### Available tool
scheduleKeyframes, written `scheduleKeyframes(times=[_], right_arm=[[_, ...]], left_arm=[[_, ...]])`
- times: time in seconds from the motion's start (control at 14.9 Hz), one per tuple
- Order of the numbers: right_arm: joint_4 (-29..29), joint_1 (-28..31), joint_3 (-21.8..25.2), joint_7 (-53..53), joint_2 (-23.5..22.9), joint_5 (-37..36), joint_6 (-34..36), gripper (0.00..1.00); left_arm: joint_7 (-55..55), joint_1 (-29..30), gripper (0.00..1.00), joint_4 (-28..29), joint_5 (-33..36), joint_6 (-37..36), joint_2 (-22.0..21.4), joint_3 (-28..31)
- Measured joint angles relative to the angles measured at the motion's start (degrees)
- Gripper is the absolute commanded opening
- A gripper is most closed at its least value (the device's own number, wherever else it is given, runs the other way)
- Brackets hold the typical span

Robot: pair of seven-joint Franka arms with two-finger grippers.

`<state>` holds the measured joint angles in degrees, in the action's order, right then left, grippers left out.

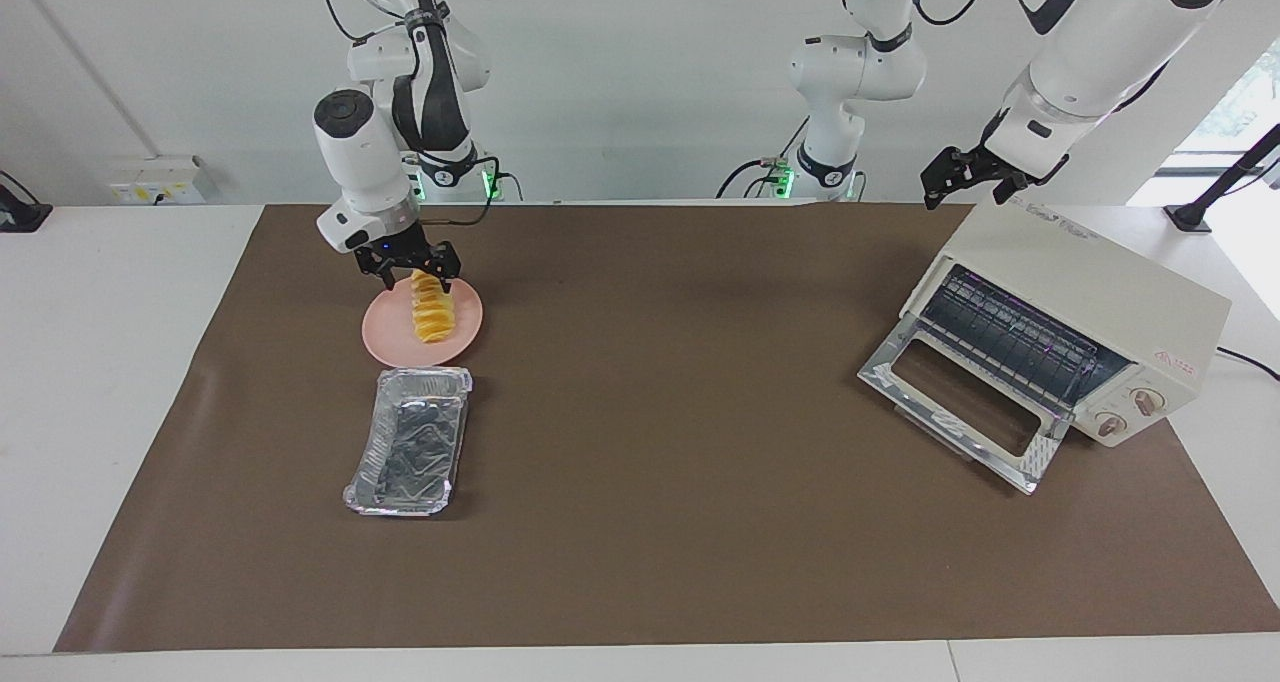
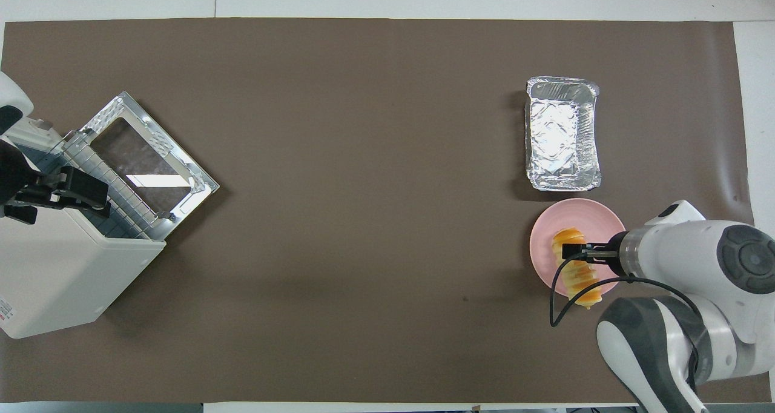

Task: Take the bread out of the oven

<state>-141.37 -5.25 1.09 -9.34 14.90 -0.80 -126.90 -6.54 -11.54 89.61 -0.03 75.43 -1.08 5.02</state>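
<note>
**Bread on plate, oven door down**

At the right arm's end of the table: right gripper point(image 1: 415, 280) over the bread point(image 1: 431, 314), fingers spread wide, nothing held. Bread lying on the pink plate point(image 1: 389, 336), out of the oven, one end overhanging the plate's rim nearest the robots in the overhead view. Foil tray point(image 1: 410, 442) just beside the plate, farther from the robots, apart from it, nothing inside. All resting on the brown mat point(image 1: 660, 412).

At the left arm's end: oven point(image 1: 1085, 302) standing askew on the mat, glass door point(image 1: 965, 412) dropped flat, wire rack point(image 1: 1010, 337) bare. Left gripper point(image 1: 940, 184) waiting in the air above the oven's robot-side top corner, fingers apart, holding nothing.
</note>
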Motion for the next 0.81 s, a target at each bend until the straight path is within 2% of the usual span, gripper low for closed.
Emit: scheduleKeyframes(times=[0.4, 0.67, 0.81], right_arm=[[25.57, 5.92, 0.41, 11.97, -7.5, 0.0, 19.33, 1.0], [38.58, 5.82, 0.23, 12.07, -7.81, 0.0, 35.27, 1.0], [43.27, 5.81, 0.21, 12.08, -7.77, 0.0, 41.16, 1.0]], left_arm=[[0.0, 0.0, 1.0, 0.0, 0.0, 0.0, 0.0, 0.0], [0.0, 0.0, 1.0, 0.0, 0.0, 0.0, 0.0, 0.0], [0.0, 0.0, 1.0, 0.0, 0.0, 0.0, 0.0, 0.0]])
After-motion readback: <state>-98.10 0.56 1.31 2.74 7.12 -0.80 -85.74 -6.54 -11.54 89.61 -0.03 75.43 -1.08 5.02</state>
